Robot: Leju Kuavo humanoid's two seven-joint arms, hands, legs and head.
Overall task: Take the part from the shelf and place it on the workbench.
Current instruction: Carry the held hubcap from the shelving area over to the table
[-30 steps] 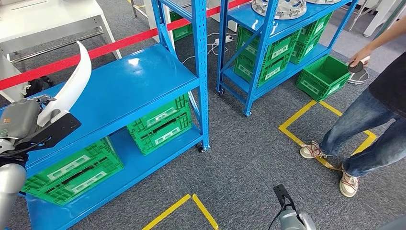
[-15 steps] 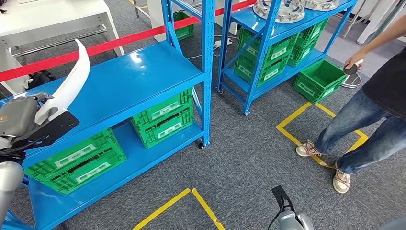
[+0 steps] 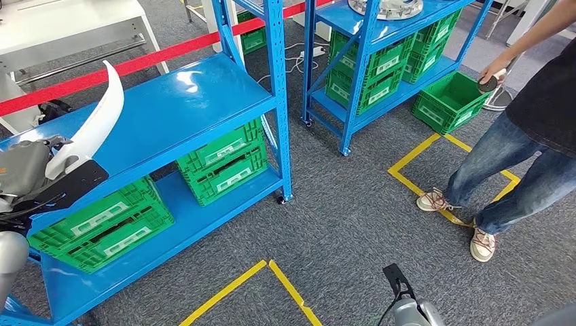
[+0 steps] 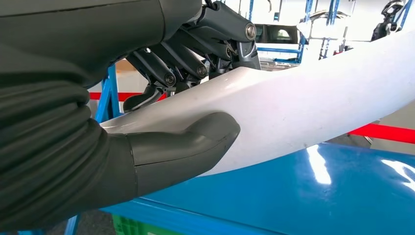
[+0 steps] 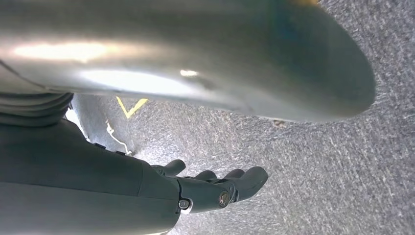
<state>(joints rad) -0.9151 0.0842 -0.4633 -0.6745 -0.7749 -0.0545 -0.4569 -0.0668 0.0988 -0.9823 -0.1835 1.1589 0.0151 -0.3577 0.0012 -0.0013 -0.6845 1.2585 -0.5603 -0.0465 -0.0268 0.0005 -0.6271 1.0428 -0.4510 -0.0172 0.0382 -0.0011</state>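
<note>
The left hand (image 3: 30, 173) holds the white part (image 3: 95, 122) above the near shelf (image 3: 170, 115), whose blue top lies bare beneath it. A blue upright (image 3: 280, 95) bounds that top on the right. Green crates (image 3: 224, 163) fill the tier below. Open carpet (image 3: 353, 224) lies right of the shelf, up to a person (image 3: 523, 149) standing by the yellow tape (image 3: 414, 163).

A blue shelf (image 3: 170, 115) stands on grey carpet floor (image 3: 353, 231); green crates (image 3: 224, 166) sit on its lowest board.
</note>
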